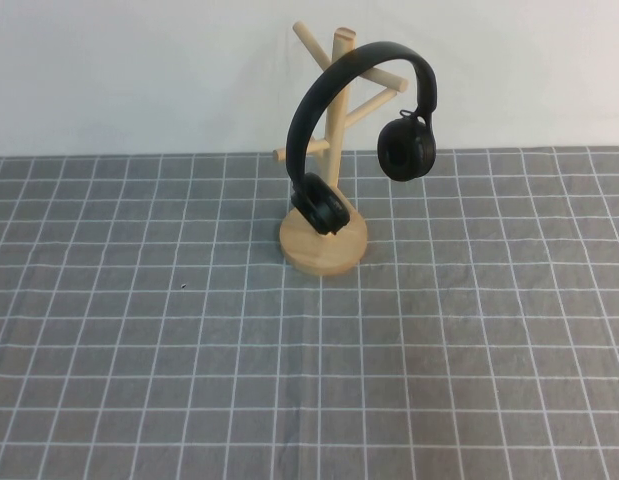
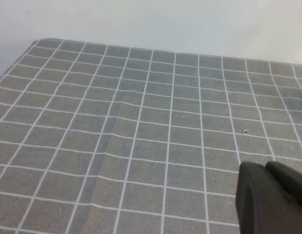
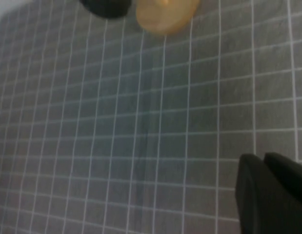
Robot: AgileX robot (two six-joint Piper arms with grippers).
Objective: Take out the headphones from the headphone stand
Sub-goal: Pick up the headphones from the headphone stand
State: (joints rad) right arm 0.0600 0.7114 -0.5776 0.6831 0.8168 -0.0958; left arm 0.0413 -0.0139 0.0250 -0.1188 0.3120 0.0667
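Over checked tabletop (image 1: 139,350), left gripper (image 2: 266,165) and right gripper (image 3: 264,157) with fingers together, well apart from headphones (image 1: 406,148); no immediate risk of snagging a peg and toppling headphone stand (image 1: 324,252).

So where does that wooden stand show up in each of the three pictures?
High view: the headphone stand stands centre back on the grid cloth, with the headphones hanging on it.
Left wrist view: just a sliver of its base at the right edge; also cloth and the left gripper.
Right wrist view: just its round base at the top edge; the right gripper is low.
Shared landmark: the grid cloth.
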